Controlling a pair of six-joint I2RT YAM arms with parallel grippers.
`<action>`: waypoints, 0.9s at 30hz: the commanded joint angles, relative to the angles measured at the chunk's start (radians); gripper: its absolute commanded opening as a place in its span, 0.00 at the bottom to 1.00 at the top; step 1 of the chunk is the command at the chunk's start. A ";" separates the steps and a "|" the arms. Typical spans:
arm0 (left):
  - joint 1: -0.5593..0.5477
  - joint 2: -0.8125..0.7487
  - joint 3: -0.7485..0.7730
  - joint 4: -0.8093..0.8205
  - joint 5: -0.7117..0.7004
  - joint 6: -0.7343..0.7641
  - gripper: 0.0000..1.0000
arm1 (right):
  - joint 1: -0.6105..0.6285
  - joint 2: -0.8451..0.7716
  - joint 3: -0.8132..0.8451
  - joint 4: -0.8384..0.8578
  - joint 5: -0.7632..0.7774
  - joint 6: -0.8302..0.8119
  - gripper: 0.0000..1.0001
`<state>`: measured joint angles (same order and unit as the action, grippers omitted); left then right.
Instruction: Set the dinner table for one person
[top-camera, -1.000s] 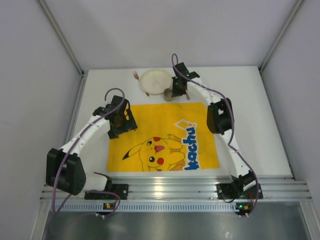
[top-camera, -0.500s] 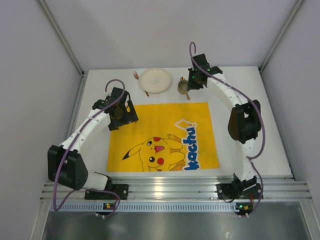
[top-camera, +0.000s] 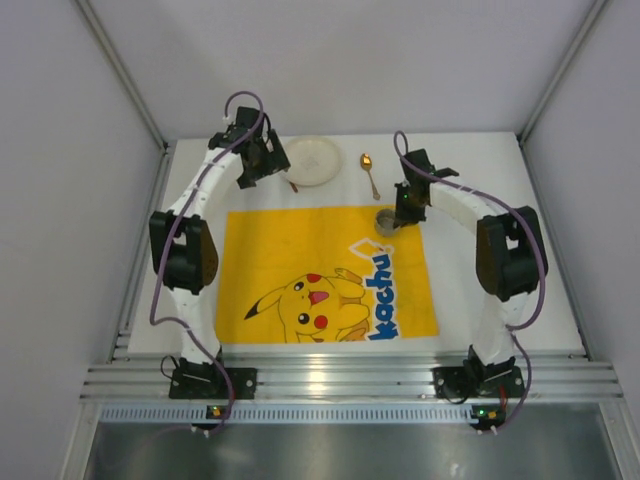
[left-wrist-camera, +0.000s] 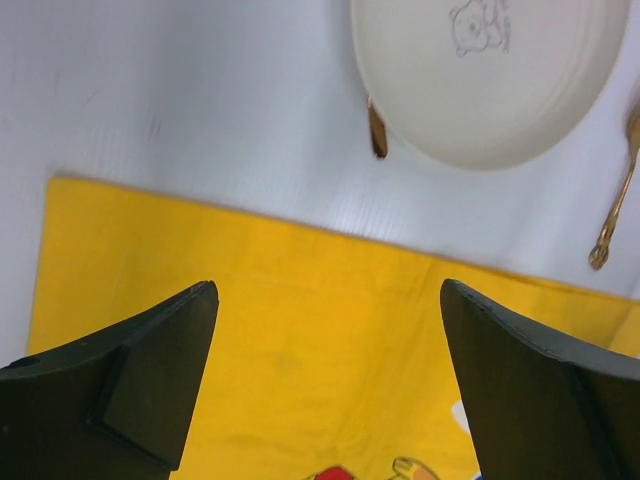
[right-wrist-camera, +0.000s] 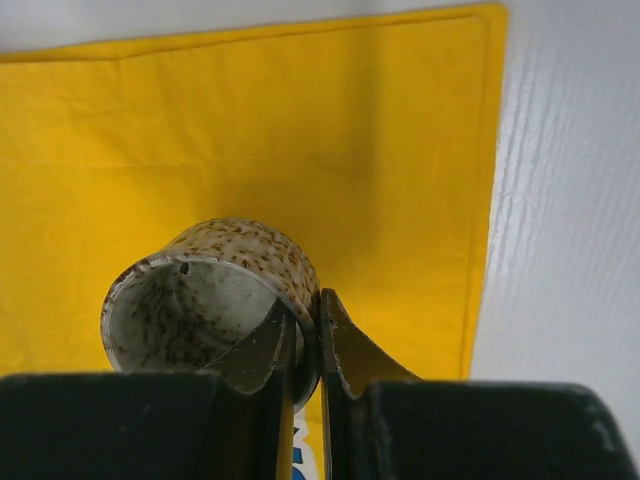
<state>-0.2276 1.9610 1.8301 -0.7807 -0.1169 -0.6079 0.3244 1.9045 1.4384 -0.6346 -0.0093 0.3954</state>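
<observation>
The white dinner table (top-camera: 490, 150) carries a yellow cartoon placemat (top-camera: 325, 275). A cream plate (top-camera: 312, 160) lies behind the mat, with a brown fork handle (top-camera: 292, 186) poking out from under its rim. A gold spoon (top-camera: 369, 172) lies to the plate's right. My right gripper (top-camera: 392, 215) is shut on the wall of a speckled cup (right-wrist-camera: 215, 285), one finger inside and one outside. It holds the cup over the mat's far right corner. My left gripper (top-camera: 262, 165) is open and empty, just left of the plate (left-wrist-camera: 490, 80), above the mat's far edge (left-wrist-camera: 300, 300).
Grey enclosure walls stand on the left, right and back. An aluminium rail (top-camera: 340, 375) runs along the near edge, holding both arm bases. Bare white table (right-wrist-camera: 570, 200) shows to the right of the mat. The spoon handle (left-wrist-camera: 615, 195) lies right of the plate in the left wrist view.
My right gripper carried the cup from beside the plate, rightward and then down to the mat's far right corner. My left arm swung from the mat's left side to beside the plate.
</observation>
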 joint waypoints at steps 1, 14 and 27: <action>0.030 0.148 0.167 0.014 0.063 0.004 0.98 | -0.021 0.010 0.048 0.058 -0.057 0.037 0.00; 0.057 0.418 0.403 0.143 0.204 -0.050 0.98 | -0.085 0.099 0.080 0.027 -0.120 0.053 0.19; 0.115 0.467 0.302 0.330 0.192 -0.133 0.93 | -0.035 -0.044 0.195 -0.193 0.084 0.017 0.72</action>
<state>-0.1539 2.4271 2.1452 -0.5713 0.0860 -0.6899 0.2836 1.9858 1.5509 -0.7372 -0.0227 0.4187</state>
